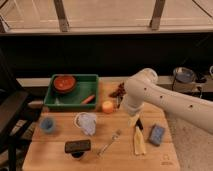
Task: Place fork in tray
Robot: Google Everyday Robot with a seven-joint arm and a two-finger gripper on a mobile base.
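**Fork lies loose on the bench, well short of the tray**

The fork [110, 141] lies flat on the bench [50, 159], well apart from the tray [71, 104]. It sits out past the tray's front right corner and runs on a slant. Which end carries the tines is hard to make out. Nothing holds it.

The hand [133, 118] hangs low at the end of the white arm [155, 95], to the right of the tray and forward of its front wall. It is near the fork but not over it. The arm's bulk covers it, so I cannot tell whether it is released or clenched.

The step in hand looks like the reach for the fork, with the task barely begun. To do it well, the hand should come down over the middle of the handle, turned so its grip crosses the slant. It should close very low, since thin metal flat on wood gives little to catch.

There are neighbours to mind:
- A crumpled white cloth [87, 122] lies between the fork and the tray.
- A black-handled utensil [139, 125] and a yellow utensil [138, 141] lie farther from the tray than the fork does.

Once held, the fork should be lifted clear of the tray's front wall before crossing it. The tray's back left corner holds a bowl [64, 83], and an orange piece [88, 99] rests by its front right wall — the bare floor between them looks the safest place to let go.
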